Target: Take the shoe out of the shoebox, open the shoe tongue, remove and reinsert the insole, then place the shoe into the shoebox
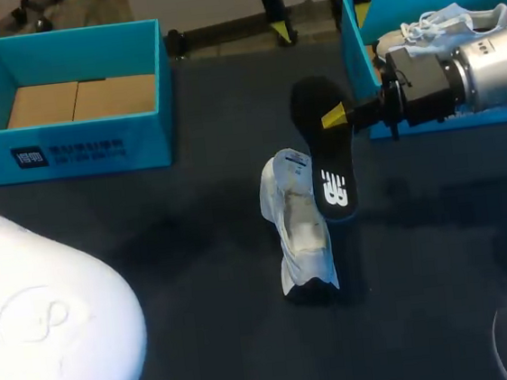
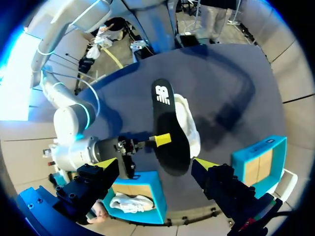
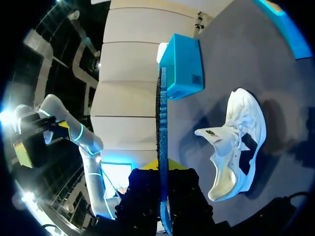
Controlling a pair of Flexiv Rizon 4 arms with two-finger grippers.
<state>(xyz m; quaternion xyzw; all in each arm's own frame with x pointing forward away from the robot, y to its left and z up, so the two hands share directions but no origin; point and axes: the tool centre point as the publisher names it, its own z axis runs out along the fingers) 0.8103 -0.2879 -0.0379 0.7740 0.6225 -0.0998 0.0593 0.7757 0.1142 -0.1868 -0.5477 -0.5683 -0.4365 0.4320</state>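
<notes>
A white shoe (image 1: 299, 231) stands upright mid-table, tongue pulled out. Just above and beside it hangs the black insole (image 1: 327, 160), with my right gripper (image 1: 334, 116) shut on its toe end. In the right wrist view the insole (image 3: 162, 123) shows edge-on between the fingers of my right gripper (image 3: 163, 167), and the shoe (image 3: 236, 142) lies beside it on the table. My left gripper (image 2: 156, 163) hangs high over the table, open and holding nothing. From there the insole (image 2: 167, 132) and the shoe (image 2: 189, 125) are far below it.
A blue shoebox (image 1: 76, 141) with a bare cardboard floor stands at the back left. A second blue box (image 1: 356, 47) at the back right holds another white shoe (image 1: 440, 25). My left arm's white housing (image 1: 51, 338) fills the near left corner.
</notes>
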